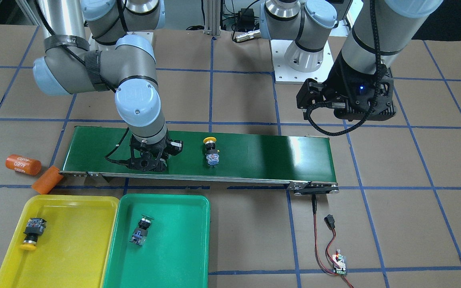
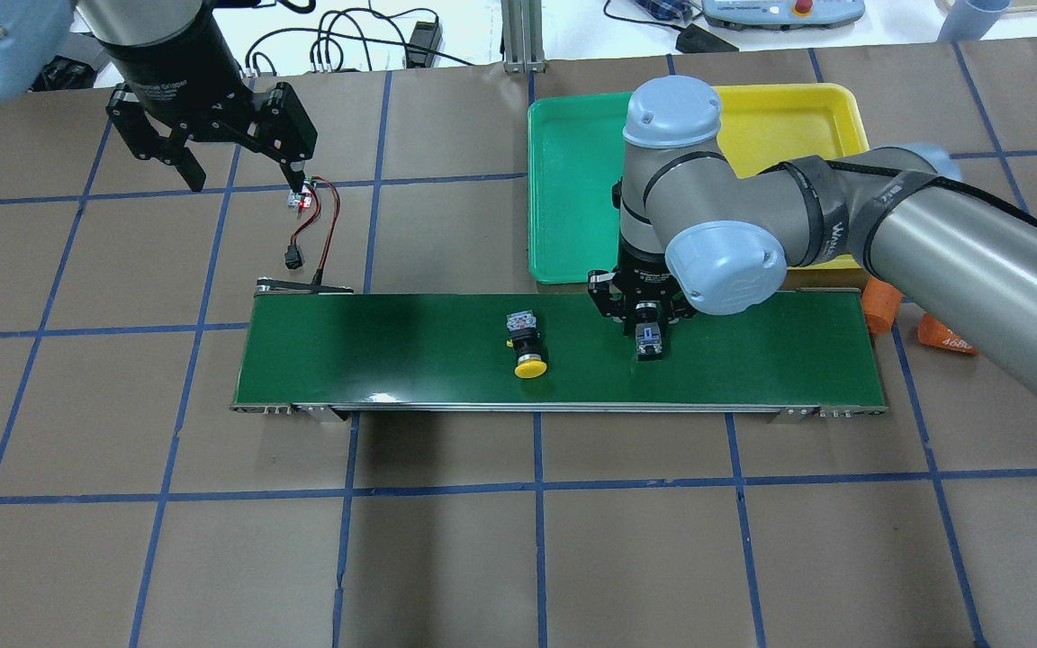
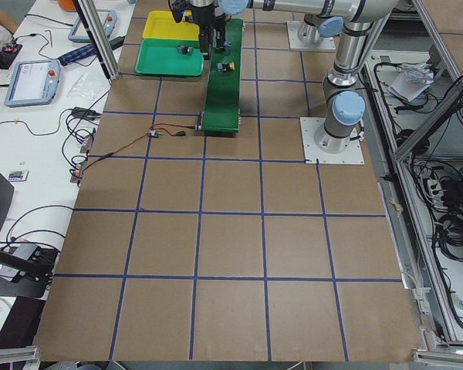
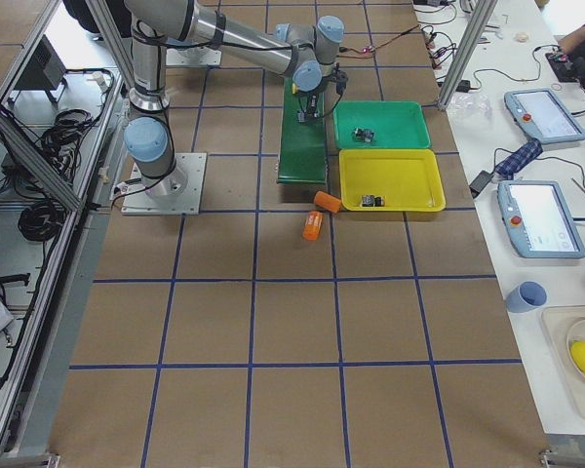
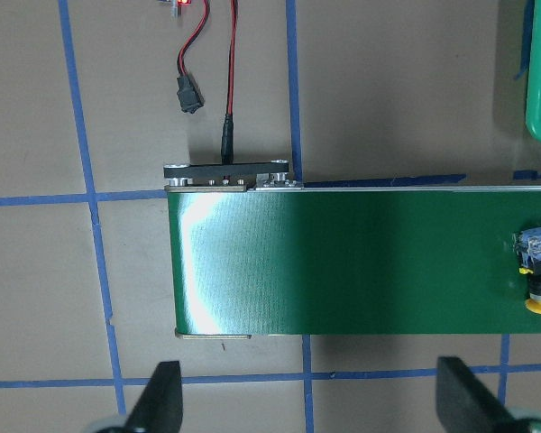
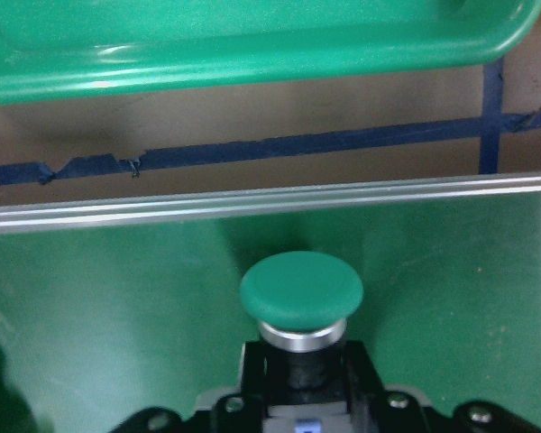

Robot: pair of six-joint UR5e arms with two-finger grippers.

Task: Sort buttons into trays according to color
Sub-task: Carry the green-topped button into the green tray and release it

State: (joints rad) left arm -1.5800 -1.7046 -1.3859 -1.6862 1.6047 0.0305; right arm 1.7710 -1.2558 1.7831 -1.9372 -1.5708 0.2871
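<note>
A: Front view first. Saw what?
B: Saw a yellow button (image 1: 29,234) lying in the yellow tray (image 1: 74,204), lower left of the frame. Saw a green button (image 1: 140,230) lying in the green tray (image 1: 182,240) just beside. Found a second yellow button (image 1: 210,152) alone on the belt (image 1: 254,152), near the middle.

A: Then from overhead?
B: Spotted the right gripper (image 2: 650,331) right of the middle, down on the belt. Looked pinched around a second green button (image 2: 650,349). Spotted the left gripper (image 2: 247,180) at the upper left, jaws spread wide, holding nothing, well apart from the belt.

A: And the two side views?
B: Too small to tell about the jaws. Showed one button in each tray from the right end.

A: Left wrist?
B: Showed two fingers (image 5: 162,401) far apart at the bottom edge, nothing between. Caught the second yellow button at the right edge.

A: Right wrist?
B: Showed the second green button's cap in the middle, pointing up at the green tray's rim. Had its body low between the jaws. Looked gripped.

A: So how far along?
B: Guessed about halfway. Two sorted, one in the grip but not yet in the green tray, one waiting on the belt.
</note>
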